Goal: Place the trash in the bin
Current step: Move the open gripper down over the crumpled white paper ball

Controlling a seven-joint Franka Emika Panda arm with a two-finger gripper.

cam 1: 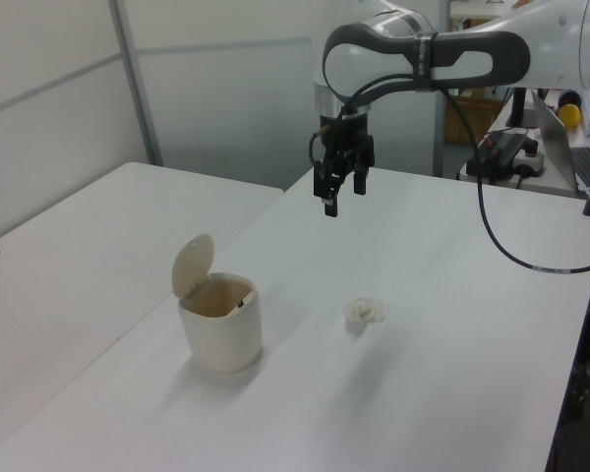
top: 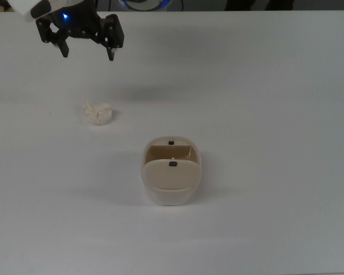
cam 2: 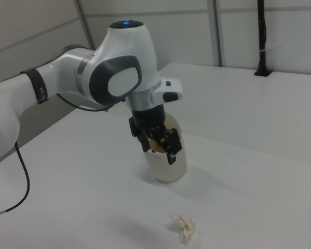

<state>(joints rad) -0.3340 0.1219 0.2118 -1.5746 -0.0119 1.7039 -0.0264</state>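
In the top view, going from left to right, the gripper (top: pixel 87 52) is hanging above the table (top: pixel 275 86) at the upper left, its fingers spread apart and holding nothing. Just to the top view's right of it and lower in the frame, the trash (top: pixel 98 113) is lying loose on the table, so the coming reach looks to be chiefly a descent with a slight shift that way. The wad is lumpy, with no clear long axis. Further to the top view's right, well apart, the bin (top: pixel 171 171) is standing with its lid tipped open
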